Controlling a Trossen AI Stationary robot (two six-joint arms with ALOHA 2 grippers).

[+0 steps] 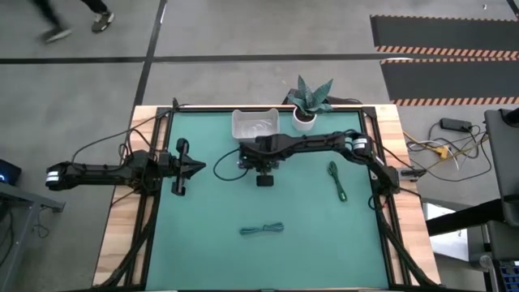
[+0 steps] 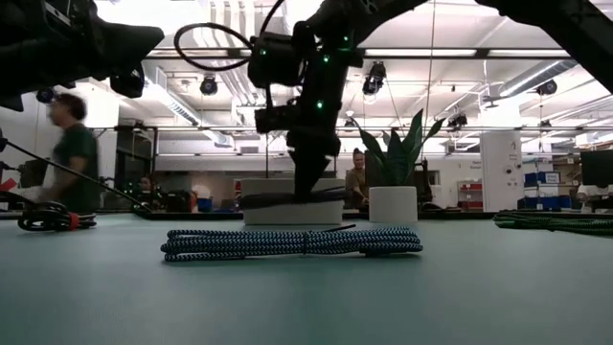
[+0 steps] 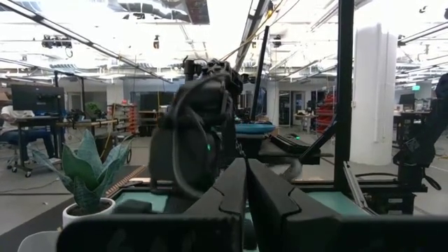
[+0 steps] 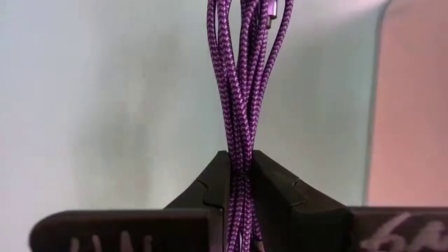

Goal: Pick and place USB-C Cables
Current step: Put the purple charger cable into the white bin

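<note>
My right gripper (image 4: 240, 159) is shut on the dark blue-purple braided cable (image 4: 243, 77). It points down over the mat, on the near side of the white tray (image 1: 255, 124), mid-table toward the far side (image 1: 261, 161); the low view shows it in front of the tray (image 2: 308, 187). The green cable (image 1: 336, 180) lies flat on the mat to the right. The teal-blue cable (image 1: 262, 229) lies flat near the table's near edge, and close in the low view (image 2: 292, 241). My left gripper (image 1: 199, 169) hovers shut at the table's left, pointing right. My right gripper pinches the bundle of several cable strands (image 4: 241, 143) between its two fingers, coming from above and pointing down. The strands lie across the fingertips and stick out level to both sides.
A potted plant (image 1: 308, 101) stands right of the white tray at the far edge. A dark frame (image 1: 154, 203) borders the green mat. Black robot wiring (image 2: 53, 218) lies at the left. People (image 2: 72, 153) move in the room beyond.
</note>
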